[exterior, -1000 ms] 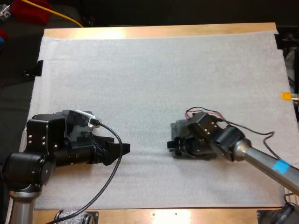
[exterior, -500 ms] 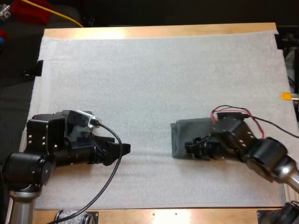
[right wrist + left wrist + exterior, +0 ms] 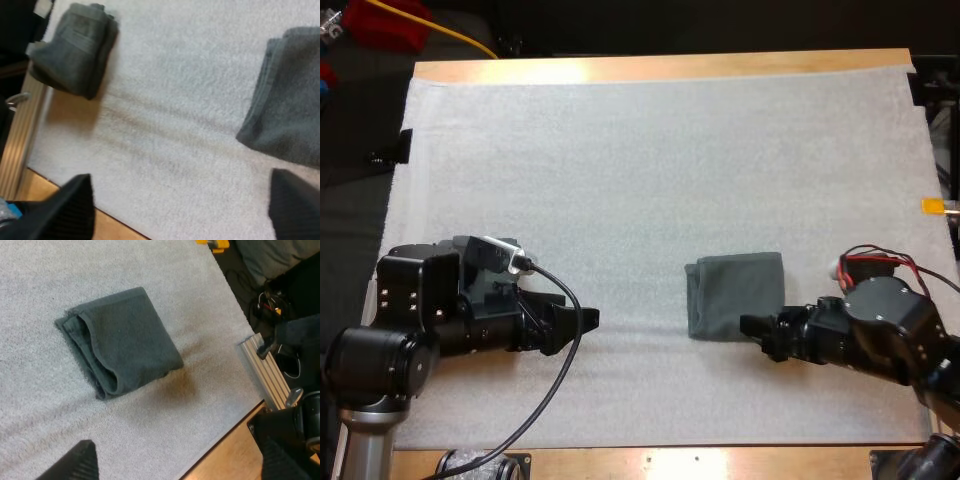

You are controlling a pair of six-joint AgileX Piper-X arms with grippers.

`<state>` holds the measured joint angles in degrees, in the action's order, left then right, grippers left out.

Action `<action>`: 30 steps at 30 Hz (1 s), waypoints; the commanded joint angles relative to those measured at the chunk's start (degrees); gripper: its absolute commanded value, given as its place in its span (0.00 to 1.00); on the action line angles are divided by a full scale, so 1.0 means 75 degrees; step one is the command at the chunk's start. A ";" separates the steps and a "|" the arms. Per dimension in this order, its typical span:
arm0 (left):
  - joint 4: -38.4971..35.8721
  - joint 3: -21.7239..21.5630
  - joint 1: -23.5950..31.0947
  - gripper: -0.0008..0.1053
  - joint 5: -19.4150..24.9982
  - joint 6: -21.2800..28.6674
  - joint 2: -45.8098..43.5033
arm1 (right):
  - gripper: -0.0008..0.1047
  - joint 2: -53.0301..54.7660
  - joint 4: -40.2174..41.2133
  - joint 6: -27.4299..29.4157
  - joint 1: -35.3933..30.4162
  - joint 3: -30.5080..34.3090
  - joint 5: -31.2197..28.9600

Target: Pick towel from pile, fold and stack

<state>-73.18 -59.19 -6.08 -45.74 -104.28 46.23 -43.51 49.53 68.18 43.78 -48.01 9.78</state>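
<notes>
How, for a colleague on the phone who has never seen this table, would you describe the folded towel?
Find the white mat; on its right half, near side, lies a dark grey-green folded cloth towel, well below the right gripper's open black jaws. It is a flat, neat rectangle, unlike the bundled grey-green towel at the mat's edge.

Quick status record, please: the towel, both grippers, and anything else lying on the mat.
folded towel: lies flat on the white mat, nothing on top
left gripper: open, empty, well apart from the folded towel, pointing toward it
right gripper: open, empty, raised well above the mat
second towel: grey-green bundle at the mat's edge, beside a metal rail
</notes>
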 commanded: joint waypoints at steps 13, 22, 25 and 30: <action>0.0926 0.0001 -0.0026 0.62 0.0164 -0.0470 0.0995 | 0.73 0.0235 0.0055 0.0014 0.0004 -0.0048 0.0059; 0.1917 0.0001 -0.1040 0.62 0.0629 -0.1157 0.2274 | 0.73 0.0235 0.0055 0.0011 0.0004 -0.0048 0.0043; 0.2387 0.0001 -0.1584 0.62 0.1340 -0.1621 0.2727 | 0.73 0.0235 0.0055 -0.0001 0.0004 -0.0048 0.0043; 0.3083 0.0001 -0.2360 0.62 0.1556 -0.2244 0.3559 | 0.73 0.0235 0.0055 -0.0001 0.0004 -0.0048 0.0043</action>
<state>-51.46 -59.19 -23.24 -34.90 -119.97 72.77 -42.01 49.85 68.18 43.78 -48.01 9.78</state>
